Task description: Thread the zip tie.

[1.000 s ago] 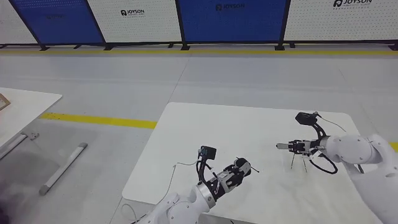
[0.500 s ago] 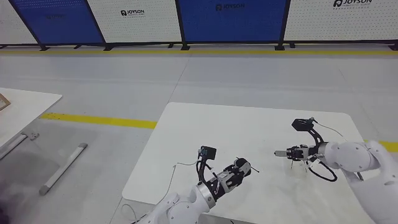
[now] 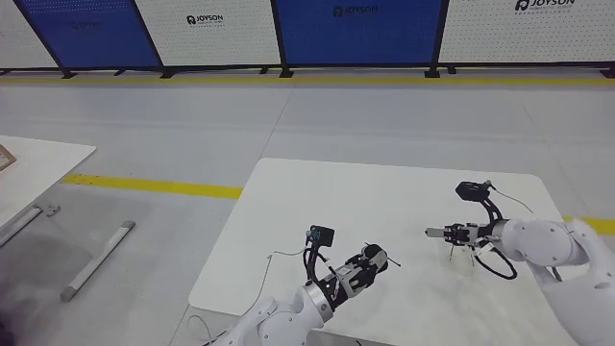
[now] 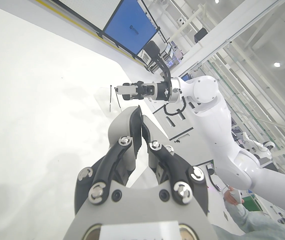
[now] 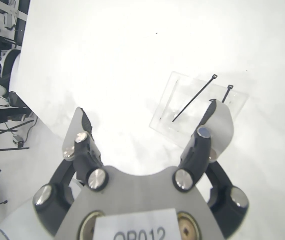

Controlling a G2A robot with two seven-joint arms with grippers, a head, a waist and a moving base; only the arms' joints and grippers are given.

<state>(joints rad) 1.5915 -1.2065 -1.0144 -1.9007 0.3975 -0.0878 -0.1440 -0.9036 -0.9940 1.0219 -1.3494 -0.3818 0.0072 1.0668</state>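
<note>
The wide-open, empty right end effector [image 5: 147, 107] had only shifted slightly above two black zip ties [image 5: 194, 98] on a clear sheet [image 5: 182, 86] near the tabletop's [image 3: 336, 202] right edge, so threading seemed unstarted; the left end effector [image 4: 141, 118] stayed closed by the front edge.

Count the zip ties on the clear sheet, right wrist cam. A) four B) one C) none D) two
D: one zip tie lies in full on the clear sheet, and a second zip tie runs behind a finger of the open right end effector.
</note>
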